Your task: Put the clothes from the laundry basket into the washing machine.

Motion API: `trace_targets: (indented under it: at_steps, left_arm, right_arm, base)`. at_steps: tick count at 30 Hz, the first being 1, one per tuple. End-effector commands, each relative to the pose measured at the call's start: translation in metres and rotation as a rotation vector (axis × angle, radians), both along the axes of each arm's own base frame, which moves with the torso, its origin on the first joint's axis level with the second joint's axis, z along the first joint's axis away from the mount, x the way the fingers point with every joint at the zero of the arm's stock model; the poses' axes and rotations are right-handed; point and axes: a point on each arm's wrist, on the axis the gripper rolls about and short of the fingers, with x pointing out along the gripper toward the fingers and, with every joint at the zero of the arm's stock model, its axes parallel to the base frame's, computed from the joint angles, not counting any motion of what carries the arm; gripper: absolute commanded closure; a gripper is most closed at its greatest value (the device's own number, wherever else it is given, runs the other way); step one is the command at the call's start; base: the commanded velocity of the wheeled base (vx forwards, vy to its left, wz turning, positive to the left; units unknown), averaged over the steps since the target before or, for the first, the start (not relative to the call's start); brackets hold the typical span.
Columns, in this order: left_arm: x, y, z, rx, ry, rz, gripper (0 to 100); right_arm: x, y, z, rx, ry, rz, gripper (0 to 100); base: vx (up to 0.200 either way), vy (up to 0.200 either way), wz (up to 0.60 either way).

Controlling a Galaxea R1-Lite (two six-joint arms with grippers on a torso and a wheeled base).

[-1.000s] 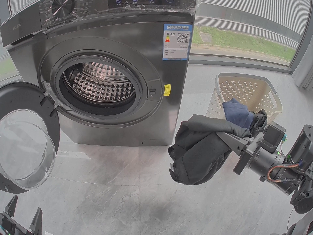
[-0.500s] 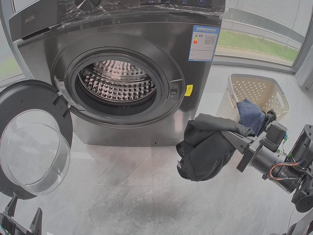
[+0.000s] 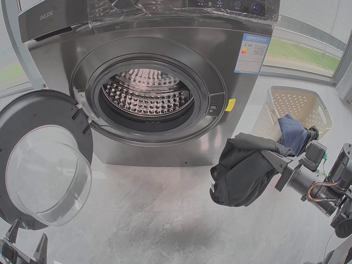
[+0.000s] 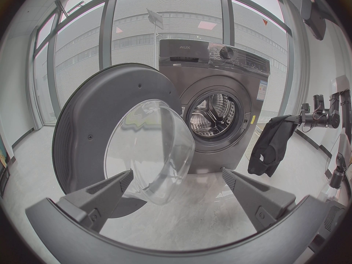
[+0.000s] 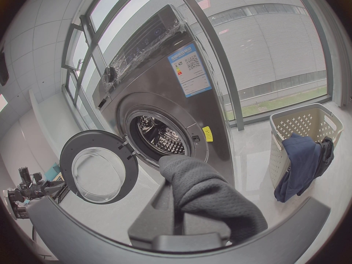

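Observation:
The grey washing machine (image 3: 154, 37) stands in front of me with its round door (image 3: 44, 158) swung open to the left and its steel drum (image 3: 146, 96) bare inside. My right gripper (image 3: 273, 156) is shut on a dark grey garment (image 3: 242, 173), which hangs above the floor to the right of the washer's front, level with its lower part. Behind it stands the cream laundry basket (image 3: 322, 109) with a blue garment (image 3: 293, 132) and a dark one draped over its rim. My left gripper (image 4: 176, 180) is open, low and just in front of the open door.
The open door (image 4: 110, 129) sticks out over the floor at the left of the drum opening (image 4: 214, 116). Bare grey floor (image 3: 154, 209) lies between me and the washer. A glass wall runs behind the machine and the basket (image 5: 308, 123).
The whole head picture has shifted, so the camera moved; washer and basket now lie further right in it. My right gripper holds the dark garment as before.

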Motion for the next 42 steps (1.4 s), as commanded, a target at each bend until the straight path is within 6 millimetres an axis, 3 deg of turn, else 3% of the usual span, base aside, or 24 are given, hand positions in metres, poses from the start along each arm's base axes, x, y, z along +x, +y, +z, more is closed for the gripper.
trace_targets:
  at_steps: [1, 8, 15, 22, 32, 33, 34, 35, 42]
  left_arm:
    - [0.000, 0.000, -0.004, 0.001, 0.004, 0.000, 0]
    - [0.000, 0.000, -0.004, 0.002, 0.003, 0.002, 0]
    - [0.000, 0.000, -0.005, 0.018, 0.003, 0.005, 0]
    - [0.000, 0.000, -0.005, 0.019, 0.003, 0.008, 0]
    - [-0.001, 0.000, 0.002, 0.036, -0.043, -0.002, 0]
    - [-0.007, -0.001, 0.022, 0.023, -0.139, -0.032, 0]
    - [-0.007, -0.001, 0.022, 0.023, -0.139, -0.032, 0]
    - [-0.010, -0.003, 0.034, 0.036, -0.173, -0.118, 0]
    - [0.012, -0.010, 0.035, 0.009, 0.092, -0.457, 0]
  right_arm:
    - [-0.002, -0.001, -0.002, -0.004, 0.005, 0.005, 100]
    - [-0.005, 0.005, -0.001, 0.003, 0.008, 0.033, 100]
    - [-0.001, 0.039, 0.006, 0.092, 0.029, 0.062, 100]
    - [-0.007, 0.063, -0.003, 0.082, 0.067, 0.117, 100]
    - [0.015, 0.093, -0.001, 0.130, -0.003, 0.129, 100]
    - [0.018, 0.097, 0.000, 0.132, -0.010, 0.121, 100]
    - [0.018, 0.097, 0.000, 0.132, -0.010, 0.121, 100]
    - [0.022, 0.101, -0.001, 0.136, -0.017, 0.114, 100]
    - [0.034, 0.119, 0.006, 0.175, -0.059, 0.129, 100]
  base:
    - [0.000, 0.000, 0.00]
    - [0.000, 0.200, 0.00]
    - [0.000, 0.057, 0.00]
    - [0.000, 0.000, 0.00]
    - [0.000, 0.000, 0.00]
    - [0.000, 0.000, 0.00]
    - [0.000, 0.000, 0.00]
    - [0.000, 0.000, 0.00]
    - [0.000, 0.000, 0.00]
